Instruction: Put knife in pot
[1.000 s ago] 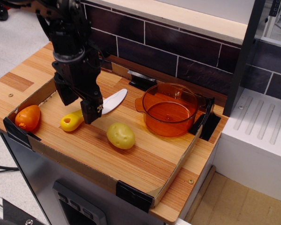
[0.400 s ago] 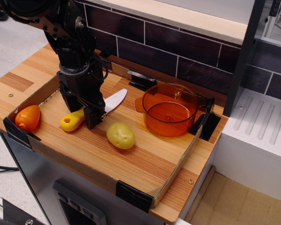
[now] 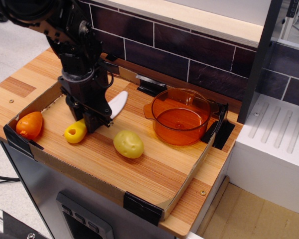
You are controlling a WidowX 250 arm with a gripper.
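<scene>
The knife (image 3: pixel 75 132), with a white blade and a yellow handle, lies on the wooden board left of centre, its blade pointing to the back right. My gripper (image 3: pixel 87 122) is down over its middle, with the fingers closed around it where the handle meets the blade. That middle part is hidden by the fingers. The knife still rests on the board. The transparent orange pot (image 3: pixel 181 117) stands upright and empty to the right, well apart from the gripper.
A yellow potato-shaped lump (image 3: pixel 128 144) lies between knife and pot, nearer the front. An orange toy fruit (image 3: pixel 29 125) sits in the left corner. A low cardboard rim (image 3: pixel 189 174) with black corner clips surrounds the board. A dark tiled wall (image 3: pixel 189 55) stands behind.
The gripper came down onto the knife and its fingers drew together around it. The knife shifted slightly, its blade now pointing more to the back.
</scene>
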